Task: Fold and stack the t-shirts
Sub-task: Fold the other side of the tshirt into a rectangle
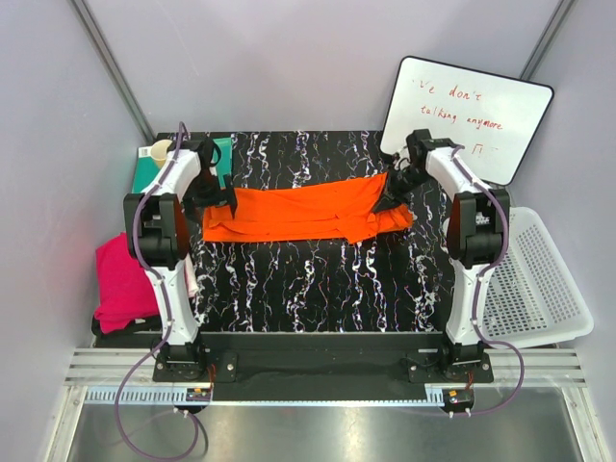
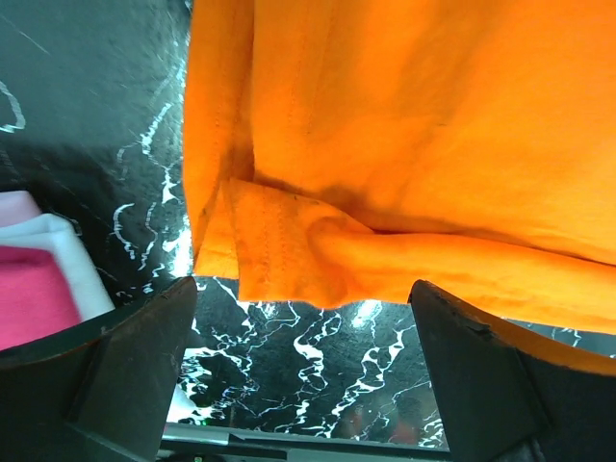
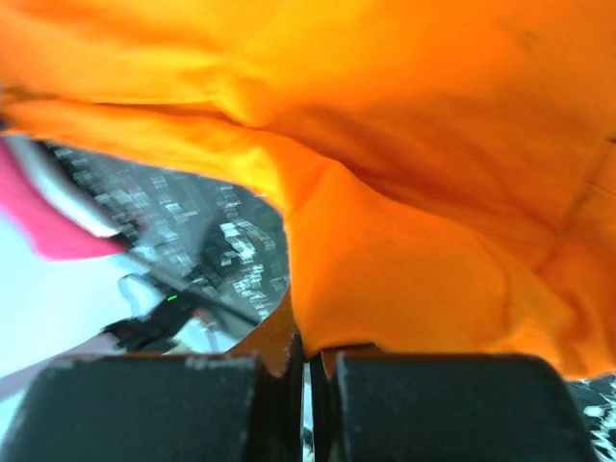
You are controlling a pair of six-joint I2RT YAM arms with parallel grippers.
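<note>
1. The orange t-shirt (image 1: 298, 214) is lying on the black marbled table (image 1: 308, 289) as a narrow band, so I judge the folding is only partly done.
2. The magenta t-shirt (image 1: 123, 284) is sitting folded on a stack at the table's left edge.
3. The band's long axis is running left to right, between the two arms.
4. The left gripper (image 2: 303, 308) is standing spread at the left end, gripping nothing. The right gripper (image 3: 308, 371) is pressing together on the right end.

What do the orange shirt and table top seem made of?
The orange shirt seems soft matte cloth, perhaps cotton: it creases and shows stitched hems. The table top is black with white marble-like veins, slightly glossy; stone or print, unclear.
</note>
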